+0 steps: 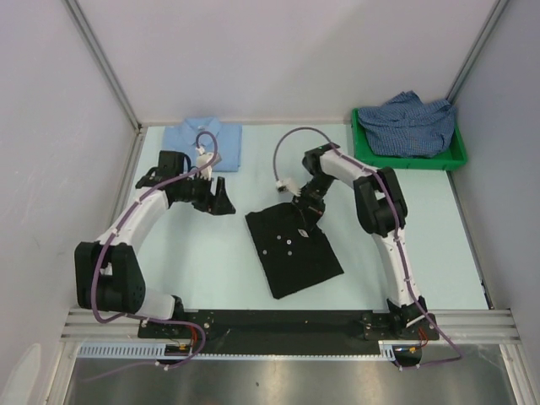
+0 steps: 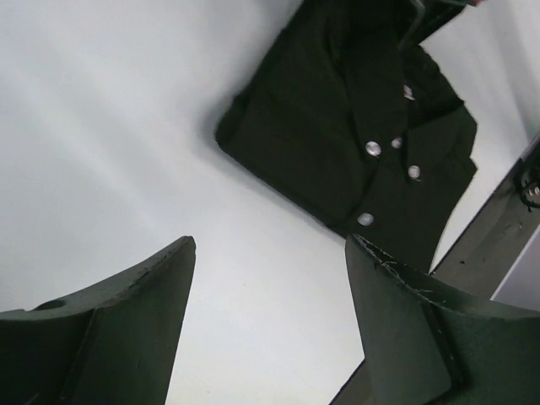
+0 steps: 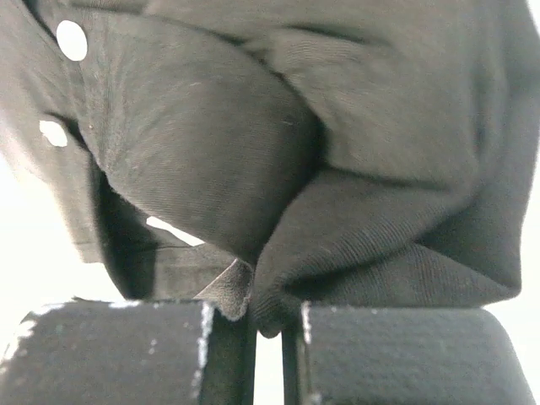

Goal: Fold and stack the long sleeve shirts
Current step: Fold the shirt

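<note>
Black shirt: lay folded at centre of table; judged soft, limp and light, likely to unfold unless all layers were pinched at the collar edge. Right gripper: clamped on its 12 o'clock edge. Left gripper: jaws apart, empty, at 10 o'clock.

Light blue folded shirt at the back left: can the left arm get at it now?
Probably yes. The left claw is open and empty, just in front of the light blue folded shirt, with nothing lying between them; it faces the black button-up shirt, so it would need to turn.
</note>
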